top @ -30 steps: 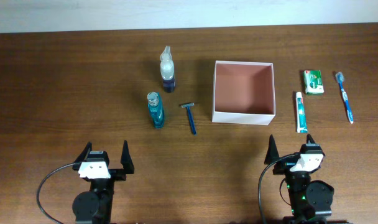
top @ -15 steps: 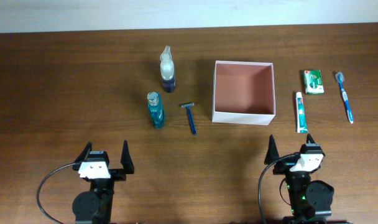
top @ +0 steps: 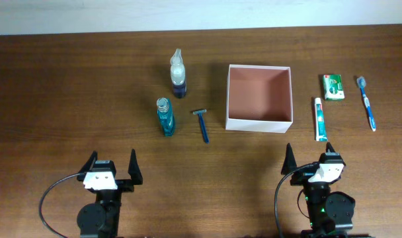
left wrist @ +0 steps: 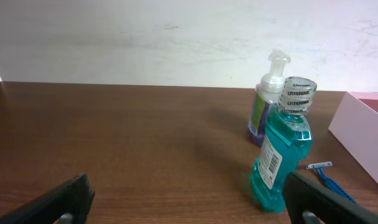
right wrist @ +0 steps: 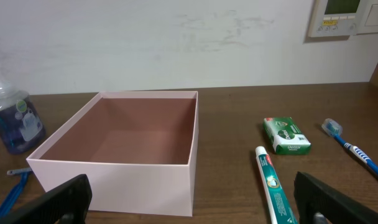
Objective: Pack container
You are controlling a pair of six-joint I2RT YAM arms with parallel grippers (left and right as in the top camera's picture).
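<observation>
The container stands mid-table just ahead and slightly left of the right gripper, and well ahead and right of the left gripper; both grippers' jaws are spread wide around bare air. It is a square open-top box with thin white walls and a pinkish-brown inside (its whole floor shows). A blue razor lies near its left wall, a toothpaste tube lies just beside its right wall, and plain wooden table runs between its front wall and the grippers.
</observation>
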